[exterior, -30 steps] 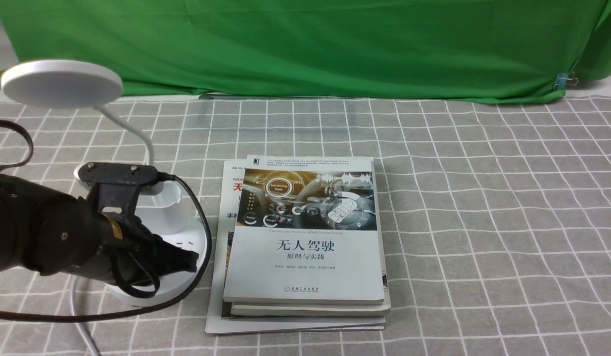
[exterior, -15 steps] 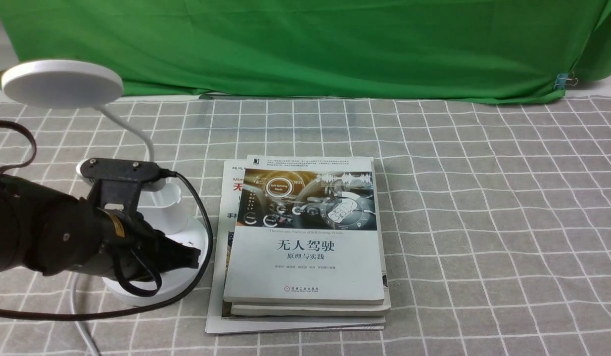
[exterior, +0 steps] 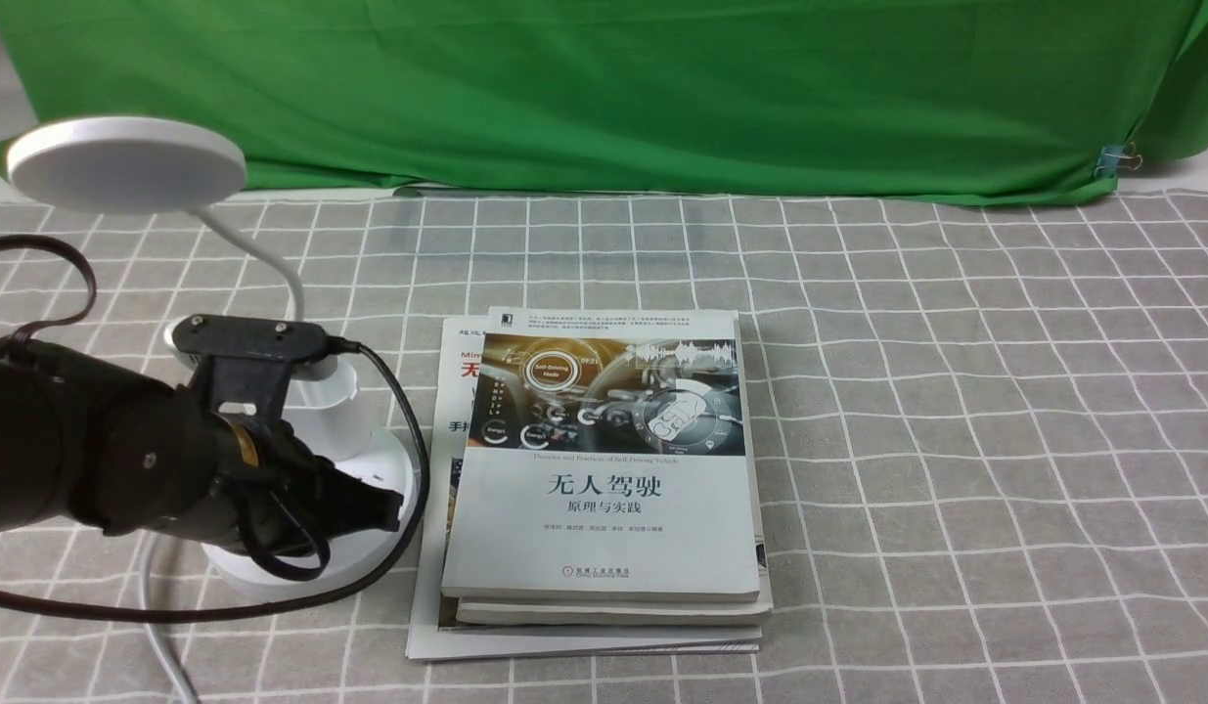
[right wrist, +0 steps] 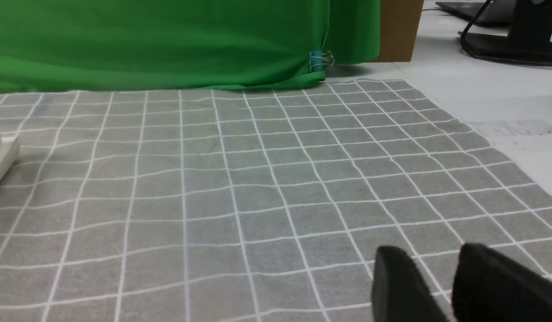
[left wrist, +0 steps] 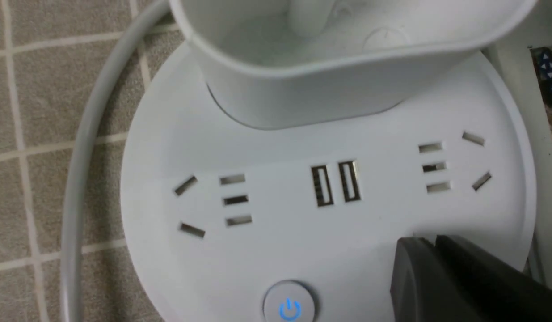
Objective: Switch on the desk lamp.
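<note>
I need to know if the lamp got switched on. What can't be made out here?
- Front view: the left hand hides the desk lamp's buttons.
- Left wrist view: the power button is cut by the edge; the hand covers the base beside it.
- Right wrist view: the right hand is cut off; its opening is unclear.

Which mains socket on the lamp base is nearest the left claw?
The socket beside the books; the other socket lies beyond the USB ports.
</note>
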Controlling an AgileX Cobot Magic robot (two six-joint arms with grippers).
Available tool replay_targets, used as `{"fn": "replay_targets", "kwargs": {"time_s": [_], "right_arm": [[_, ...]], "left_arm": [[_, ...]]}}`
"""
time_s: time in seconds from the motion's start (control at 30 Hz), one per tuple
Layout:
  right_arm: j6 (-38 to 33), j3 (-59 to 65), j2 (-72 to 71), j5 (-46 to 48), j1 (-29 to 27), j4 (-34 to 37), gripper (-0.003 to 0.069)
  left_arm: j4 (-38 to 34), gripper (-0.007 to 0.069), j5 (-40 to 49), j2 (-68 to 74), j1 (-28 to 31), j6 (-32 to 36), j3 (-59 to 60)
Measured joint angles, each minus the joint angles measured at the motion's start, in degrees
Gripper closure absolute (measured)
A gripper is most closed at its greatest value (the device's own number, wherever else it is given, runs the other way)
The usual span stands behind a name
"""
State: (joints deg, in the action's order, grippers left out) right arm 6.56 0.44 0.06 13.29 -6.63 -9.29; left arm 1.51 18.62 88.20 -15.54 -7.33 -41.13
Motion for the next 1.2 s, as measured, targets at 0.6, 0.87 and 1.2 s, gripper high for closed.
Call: {"fn": "replay_targets", "kwargs": {"time_s": [0.6,0.87,1.2], "right_arm": [[0.00,0.00,0.00,0.00,0.00,0.00,0.0414],[-0.05,0.00,0.00,0.00,0.00,0.00,0.0414],[0.00,0.00,0.00,0.00,0.00,0.00,0.0414]], "left_arm": [[-7.95,0.0606,10.99,-42.53,0.00,0.32,15.82],[-6.89,0.0606,6.97,-67.79,0.00,0.39,22.76],[-6.59,0.0606,5.21,-80.30,0.00,0.81,22.76]]}}
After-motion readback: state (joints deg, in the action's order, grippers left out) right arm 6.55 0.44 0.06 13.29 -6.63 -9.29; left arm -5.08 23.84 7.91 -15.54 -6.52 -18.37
